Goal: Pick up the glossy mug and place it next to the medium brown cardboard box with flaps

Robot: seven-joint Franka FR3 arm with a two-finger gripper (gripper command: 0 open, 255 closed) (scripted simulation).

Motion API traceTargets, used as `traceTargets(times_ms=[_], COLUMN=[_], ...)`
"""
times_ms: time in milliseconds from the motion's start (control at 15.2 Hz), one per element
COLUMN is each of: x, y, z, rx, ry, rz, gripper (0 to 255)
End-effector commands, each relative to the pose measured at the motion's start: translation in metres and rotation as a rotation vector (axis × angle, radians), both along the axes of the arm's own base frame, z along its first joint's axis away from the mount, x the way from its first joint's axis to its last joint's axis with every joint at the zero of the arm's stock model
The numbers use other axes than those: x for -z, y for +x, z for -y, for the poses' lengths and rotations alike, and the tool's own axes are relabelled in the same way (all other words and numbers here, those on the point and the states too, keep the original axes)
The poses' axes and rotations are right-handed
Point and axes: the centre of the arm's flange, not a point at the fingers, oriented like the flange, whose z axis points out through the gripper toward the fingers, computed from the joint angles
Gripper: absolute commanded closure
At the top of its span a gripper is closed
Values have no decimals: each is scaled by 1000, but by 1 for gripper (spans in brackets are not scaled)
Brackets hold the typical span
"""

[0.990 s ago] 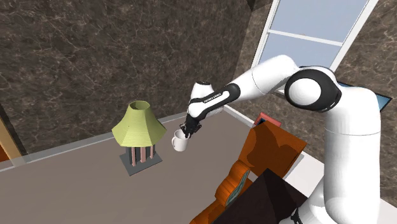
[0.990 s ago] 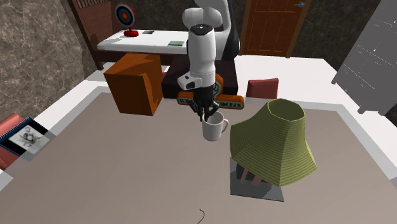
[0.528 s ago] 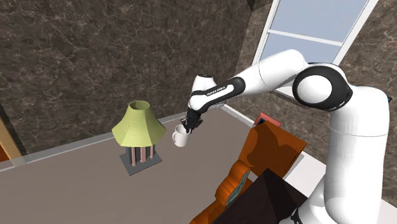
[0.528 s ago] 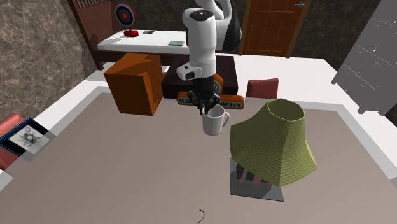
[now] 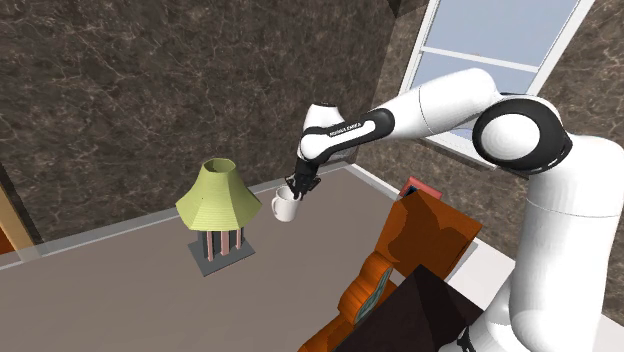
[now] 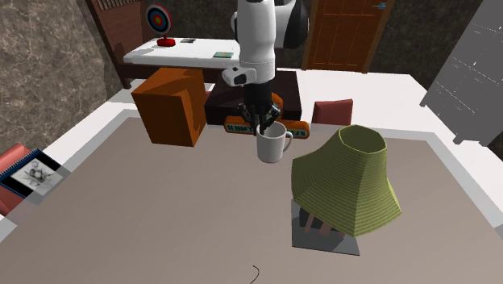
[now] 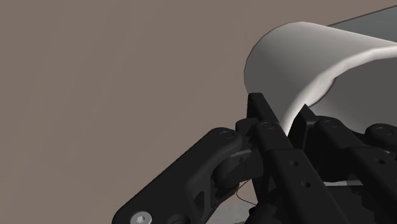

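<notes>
Your gripper (image 6: 259, 127) pinches the white mug (image 6: 272, 148) by its rim, so it hangs clear of the desk (image 6: 153, 214), ready to carry toward the brown box (image 6: 169, 105).

Flat, even, fairly bright light; soft shading across the mug (image 7: 299, 57)

A home room: lampshade (image 5: 219, 195), window (image 5: 500, 50), wooden door (image 6: 338, 36), dartboard (image 6: 159, 18).
</notes>
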Motion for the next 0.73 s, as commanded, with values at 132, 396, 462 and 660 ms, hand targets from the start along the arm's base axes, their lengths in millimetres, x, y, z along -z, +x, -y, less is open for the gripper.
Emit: traceTargets(times_ms=[132,396,462,660], x=[-22,-43,-48,-64], y=[0,0,0,0], z=[0,0,0,0], rx=[0,0,0,0], ry=[0,0,0,0], rz=[0,0,0,0], gripper=[255,255,255,255])
